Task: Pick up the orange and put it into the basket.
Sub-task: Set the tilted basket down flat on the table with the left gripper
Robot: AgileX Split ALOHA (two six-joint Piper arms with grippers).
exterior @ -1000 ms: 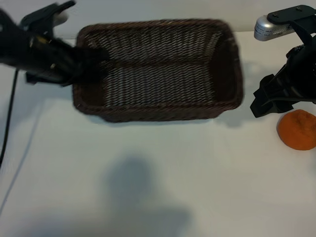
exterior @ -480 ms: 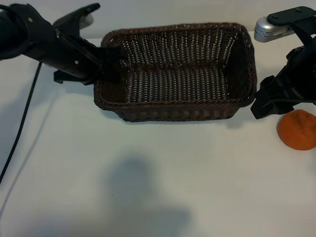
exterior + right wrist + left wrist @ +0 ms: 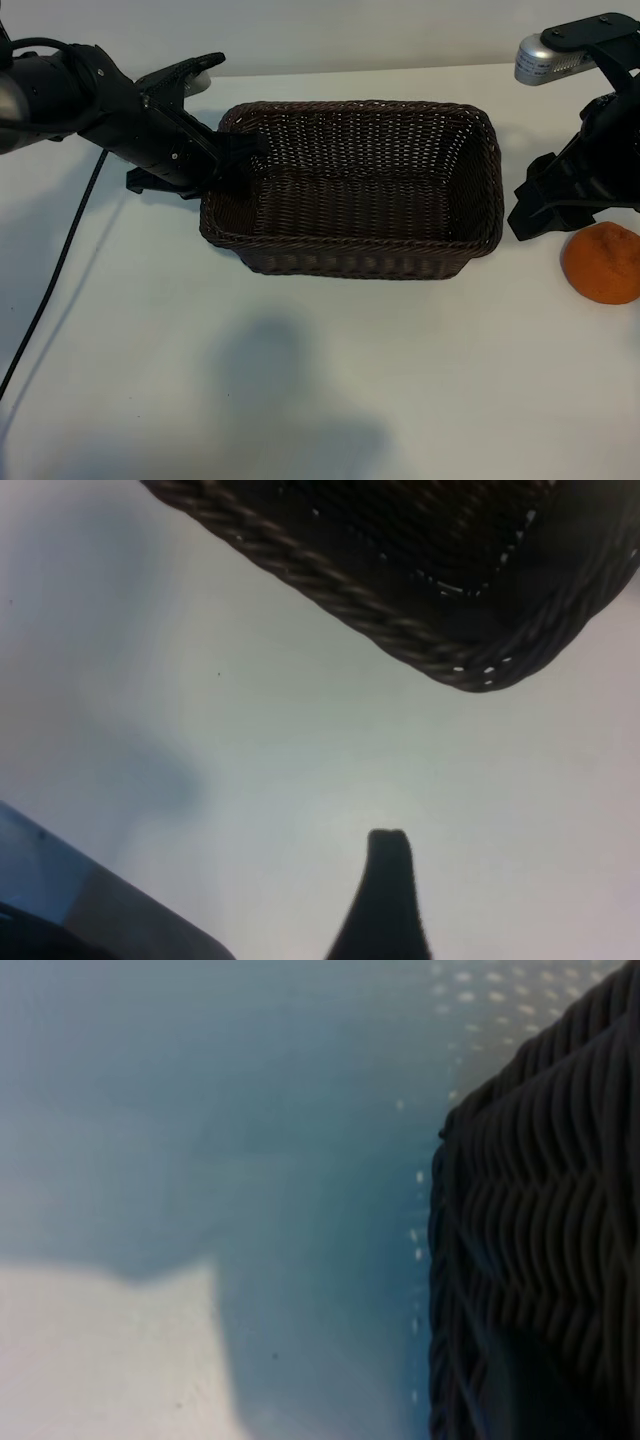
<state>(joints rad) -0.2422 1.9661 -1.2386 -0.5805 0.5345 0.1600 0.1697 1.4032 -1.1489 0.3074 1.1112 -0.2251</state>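
The dark brown woven basket [image 3: 350, 250] sits mid-table, seen in the exterior view. My left gripper [image 3: 236, 160] is shut on its left rim, one finger inside the basket and one outside. The left wrist view shows the basket's wicker wall [image 3: 540, 1210] close up on the right, beside the table. The orange [image 3: 602, 262] lies on the table at the far right, outside the basket. Just up and left of it, my right gripper [image 3: 545, 208] hangs open and holds nothing. One dark fingertip [image 3: 388, 855] shows in the right wrist view, with a basket corner [image 3: 400, 610] beyond it.
A black cable [image 3: 50, 290] trails down the left side of the white table [image 3: 450, 380]. A silver camera body [image 3: 545, 55] sits on the right arm. A soft shadow [image 3: 280, 380] lies on the near table.
The left gripper has carried the basket to the right and lowered it toward the table. The right arm and the orange have not moved.
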